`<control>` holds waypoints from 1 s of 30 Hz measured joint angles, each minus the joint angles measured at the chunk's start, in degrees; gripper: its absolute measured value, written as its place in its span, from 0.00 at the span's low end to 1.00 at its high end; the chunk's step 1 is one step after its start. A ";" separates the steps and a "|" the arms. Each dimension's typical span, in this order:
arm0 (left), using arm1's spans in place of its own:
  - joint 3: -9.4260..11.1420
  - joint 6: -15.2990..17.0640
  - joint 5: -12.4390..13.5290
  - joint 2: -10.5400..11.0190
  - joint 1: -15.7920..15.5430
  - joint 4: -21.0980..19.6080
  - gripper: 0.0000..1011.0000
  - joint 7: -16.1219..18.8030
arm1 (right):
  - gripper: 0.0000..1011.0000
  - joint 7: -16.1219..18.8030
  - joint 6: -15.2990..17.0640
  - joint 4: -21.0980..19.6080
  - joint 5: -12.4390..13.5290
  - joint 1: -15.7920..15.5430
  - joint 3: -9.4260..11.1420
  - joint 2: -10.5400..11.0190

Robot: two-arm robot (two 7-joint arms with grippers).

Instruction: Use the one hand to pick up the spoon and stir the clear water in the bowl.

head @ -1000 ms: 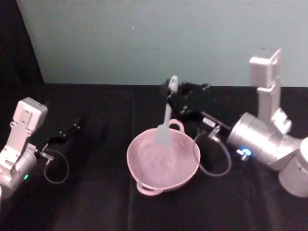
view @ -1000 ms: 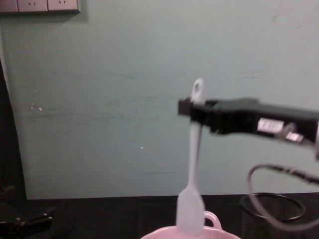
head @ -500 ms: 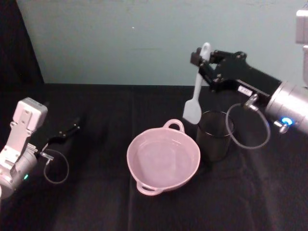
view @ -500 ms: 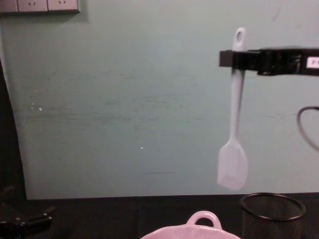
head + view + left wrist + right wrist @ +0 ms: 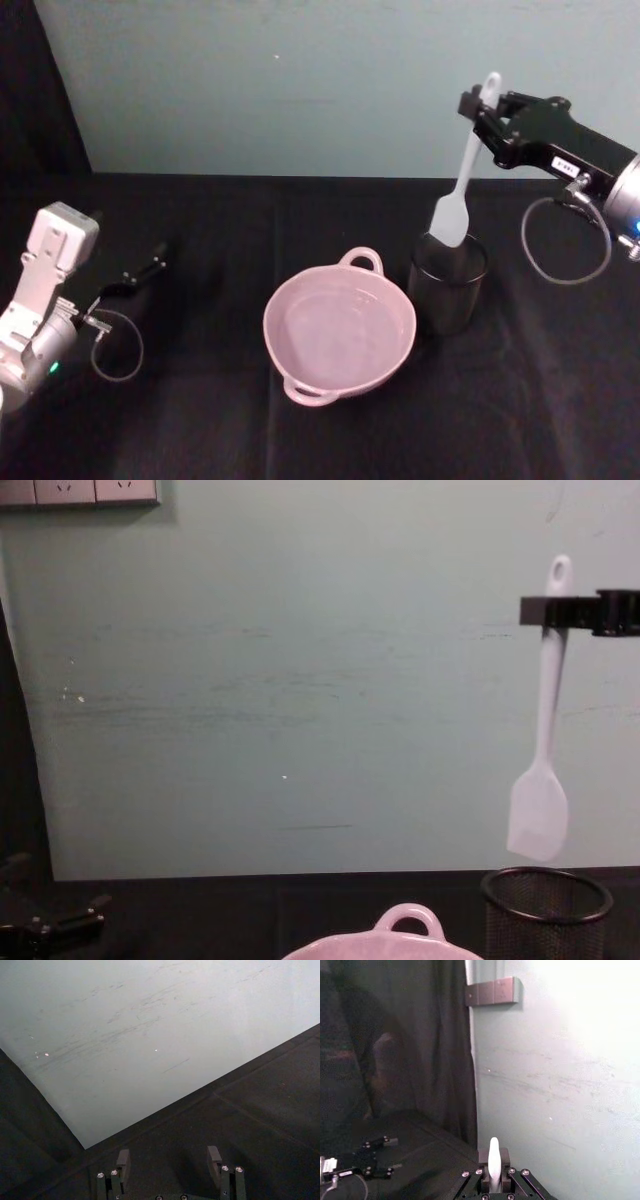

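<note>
Head view, bowl (image 5: 338, 335): I see it nearest me, centre of the table.
Left gripper (image 5: 170, 1172): parked left, fingers apart.
Spoon (image 5: 461, 175): hangs above the mesh cup (image 5: 447, 283); I judge it light, stiff, slippery.
Hand (image 5: 487, 112): raised right, clamped just below the handle's hole.

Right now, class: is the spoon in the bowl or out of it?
Out. The right gripper holds the spoon upright in the air, scoop end down above the black mesh cup, beside the pink bowl.
</note>
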 joint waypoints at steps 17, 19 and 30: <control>0.00 0.00 0.00 0.00 0.00 0.00 0.99 0.00 | 0.12 4.15 -2.79 13.59 3.66 3.13 -4.62 -1.99; 0.00 0.00 0.00 0.00 0.00 0.00 0.99 0.00 | 0.12 4.52 -3.14 15.37 4.15 3.22 -5.08 -2.42; 0.00 0.00 0.00 0.00 0.00 0.00 0.99 0.00 | 0.12 6.05 -3.78 21.64 7.44 3.48 -5.98 -4.09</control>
